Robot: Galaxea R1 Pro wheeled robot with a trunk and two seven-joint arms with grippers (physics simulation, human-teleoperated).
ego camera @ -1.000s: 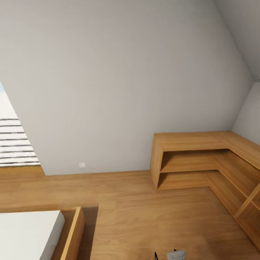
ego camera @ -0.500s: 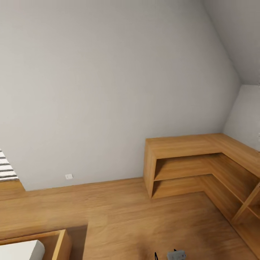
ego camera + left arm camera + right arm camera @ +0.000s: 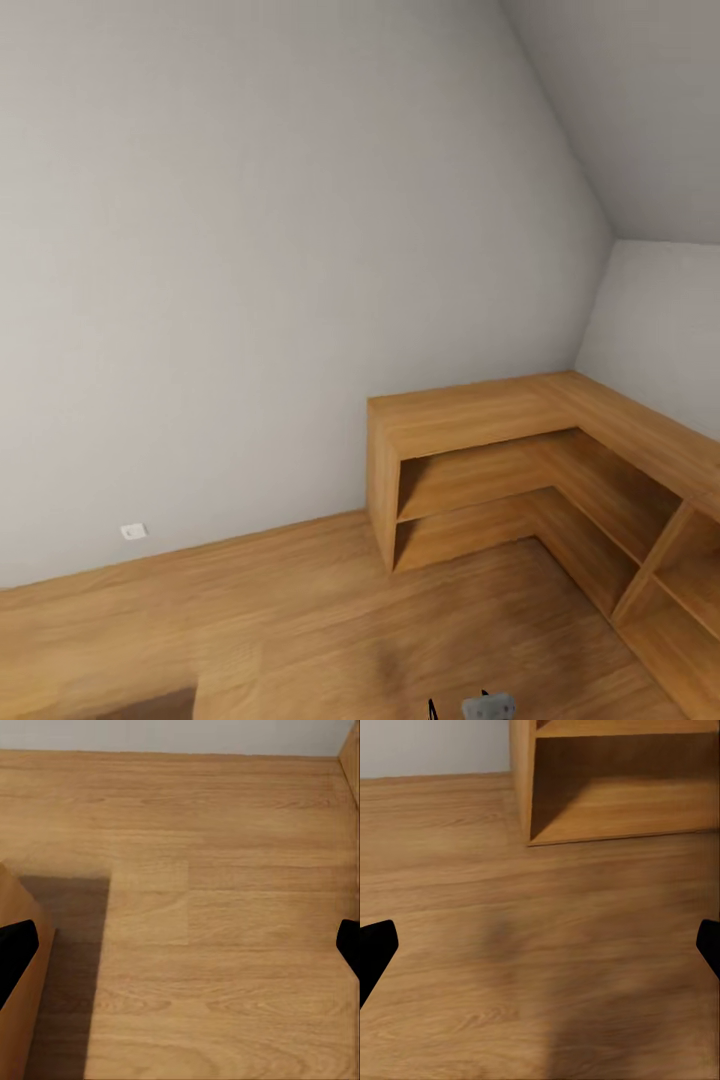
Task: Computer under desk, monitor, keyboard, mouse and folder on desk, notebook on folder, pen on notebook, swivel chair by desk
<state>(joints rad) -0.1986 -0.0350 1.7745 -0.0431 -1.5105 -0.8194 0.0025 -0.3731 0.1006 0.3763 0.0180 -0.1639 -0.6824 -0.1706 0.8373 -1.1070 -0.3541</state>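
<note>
From my head, far to the left, a small white wall socket (image 3: 133,531) sits low on the grey wall (image 3: 250,250) just above the wooden floor (image 3: 280,620), and a dark patch at the lower left edge is cut off so that I cannot tell what casts it. The floor runs bare and open across the middle, with free room up to the skirting line. At the bottom edge a small grey part of my own body (image 3: 488,707) pokes in, too cropped to name. To the right stands a low L-shaped wooden shelf unit (image 3: 470,415), its open compartments running along both walls into the corner under the sloped ceiling (image 3: 640,120); its far right end is cut by the frame. None of the desk things are before me here. Along my left gripper (image 3: 180,945) I see both black fingertips (image 3: 15,952) at the picture's margins, spread wide apart with nothing between them, bare planks below and a wooden edge (image 3: 22,1020) with its shadow close by, mostly out of frame. My right gripper (image 3: 540,952) likewise stands spread and unloaded, black tips (image 3: 375,945) at the margins, floor beneath and the shelf unit's end panel ahead.
</note>
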